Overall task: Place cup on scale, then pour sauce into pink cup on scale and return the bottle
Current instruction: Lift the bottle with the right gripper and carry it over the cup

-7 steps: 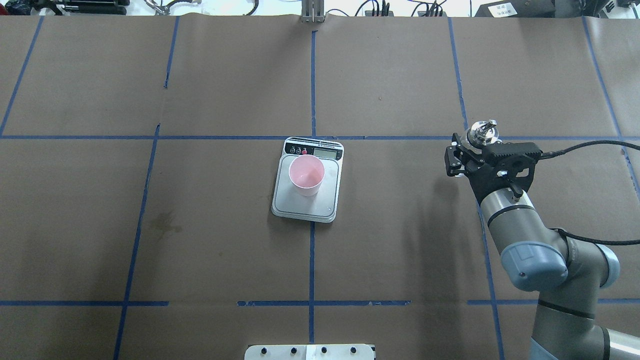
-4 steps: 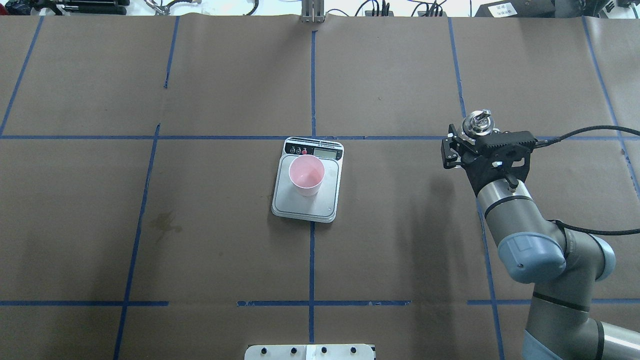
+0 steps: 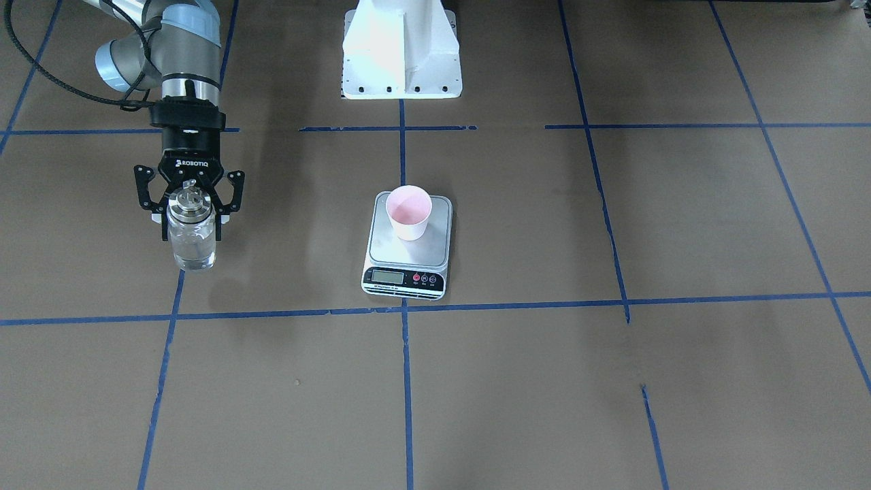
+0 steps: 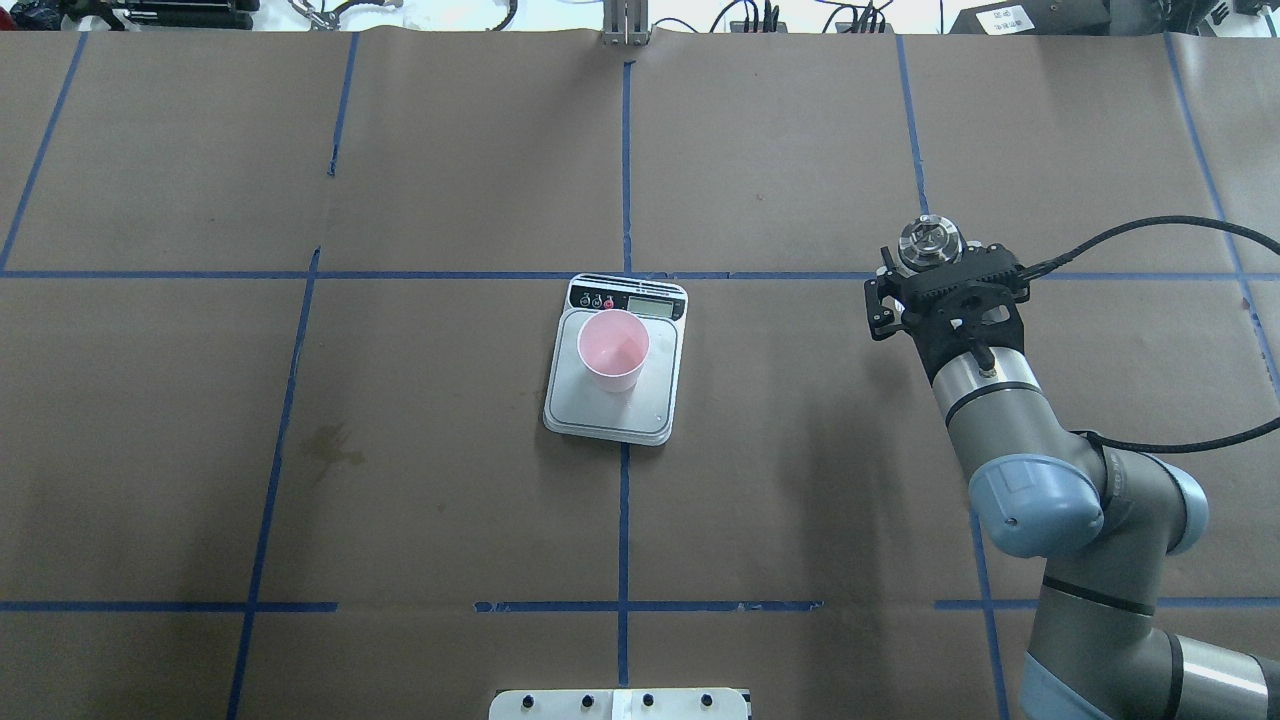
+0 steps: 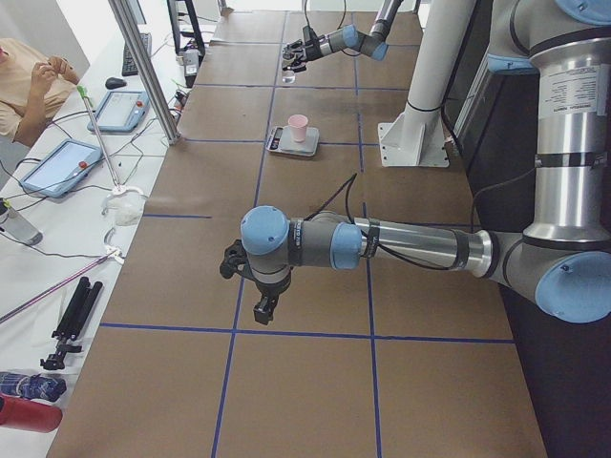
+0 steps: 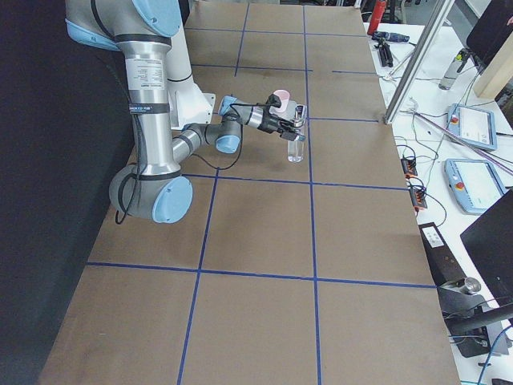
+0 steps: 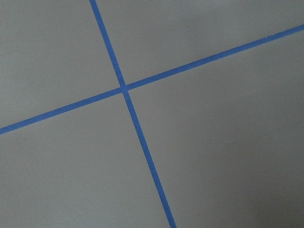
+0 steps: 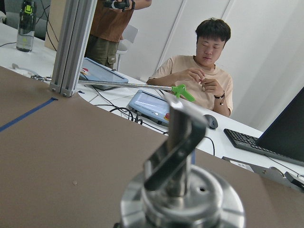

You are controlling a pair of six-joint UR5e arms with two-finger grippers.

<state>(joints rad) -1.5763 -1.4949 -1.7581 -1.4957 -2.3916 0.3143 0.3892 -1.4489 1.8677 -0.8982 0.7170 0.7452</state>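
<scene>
The right pincer (image 3: 192,226) clamps a small clear glass bottle (image 3: 192,248) with silver cap, upright, well right of the white steel-topped scale (image 3: 437,253); a pale pink tapered cup (image 3: 408,212) stands on it; the left pincer (image 5: 264,307) shows too little to judge.

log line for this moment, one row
right claw: shut on bottle, upright | cup: on scale | left claw: state unclear

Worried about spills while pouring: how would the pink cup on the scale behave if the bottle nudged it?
The cup looks thin, empty and light, so a nudge from the bottle would probably slide or tip it. It tapers to a narrow base on the scale's smooth steel platform, likely giving little grip.
</scene>
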